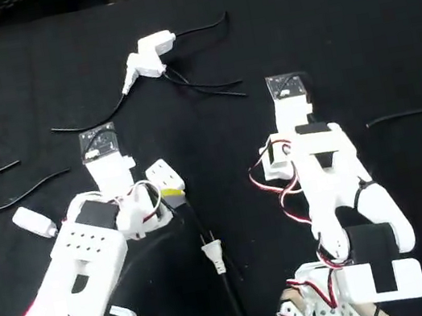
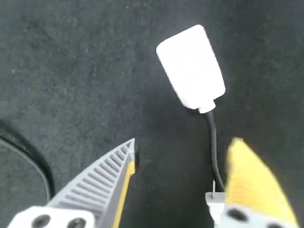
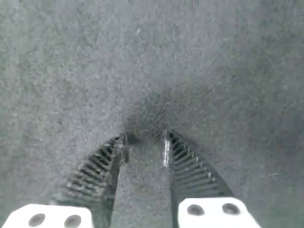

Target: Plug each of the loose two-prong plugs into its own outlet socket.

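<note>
The left gripper (image 2: 183, 142) is open wide, the white socket (image 1: 163, 174) lies on the counter (image 1: 353, 35) just past its tips, left of middle in the high view, and the right gripper (image 3: 145, 137) is a little apart.

Outlet socket (image 2: 191, 66) just ahead of left claw (image 2: 183, 151); loose plug (image 1: 213, 253) between the arms.

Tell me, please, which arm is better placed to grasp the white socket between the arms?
Left: its open gripper faces the socket just ahead; the right gripper is over bare cloth farther off.
</note>
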Motion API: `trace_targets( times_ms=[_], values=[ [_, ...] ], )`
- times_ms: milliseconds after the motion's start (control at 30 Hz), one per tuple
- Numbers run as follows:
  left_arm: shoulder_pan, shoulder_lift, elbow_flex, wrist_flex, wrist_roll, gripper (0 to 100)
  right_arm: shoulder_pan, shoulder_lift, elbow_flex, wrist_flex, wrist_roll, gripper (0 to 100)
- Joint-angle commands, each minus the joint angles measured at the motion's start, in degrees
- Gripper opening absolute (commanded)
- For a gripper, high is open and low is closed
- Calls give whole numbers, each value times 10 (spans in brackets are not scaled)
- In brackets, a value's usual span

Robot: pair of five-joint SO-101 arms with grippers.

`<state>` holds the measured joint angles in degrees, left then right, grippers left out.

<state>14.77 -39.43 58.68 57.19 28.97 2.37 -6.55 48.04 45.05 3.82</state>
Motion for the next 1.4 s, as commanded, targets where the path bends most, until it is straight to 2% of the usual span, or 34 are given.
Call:
trace_targets(
  times_ms=[0, 100, 233, 333, 433, 633, 700, 933, 1100, 1367],
  values=[
    [22, 3, -9, 10, 25, 417, -8, 0, -26, -7, -3, 114],
    [58, 2, -12, 44, -3, 356, -8, 0, -26, -7, -3, 114],
    [103, 3, -25, 98, 105, 181, -8, 0, -26, -7, -3, 114],
    [113, 2, -20, 96, 116, 102, -8, 0, -26, -7, -3, 114],
    [112, 4, -14, 84, 116, 122, -8, 0, -26, -7, -3, 114],
    [196, 53, 16, -6, 126, 233, -8, 0, -26, -8, -3, 114],
    [223, 87, 16, -25, 149, 269, -8, 0, -26, -8, -3, 114],
    [242, 151, -59, 54, 163, 263, -8, 0, -26, -8, -3, 114],
    [247, 151, -77, 56, 188, 255, -8, 0, -26, -8, -3, 114],
    [305, 151, -78, 57, 191, 256, -8, 0, -26, -8, -3, 114]
  ],
)
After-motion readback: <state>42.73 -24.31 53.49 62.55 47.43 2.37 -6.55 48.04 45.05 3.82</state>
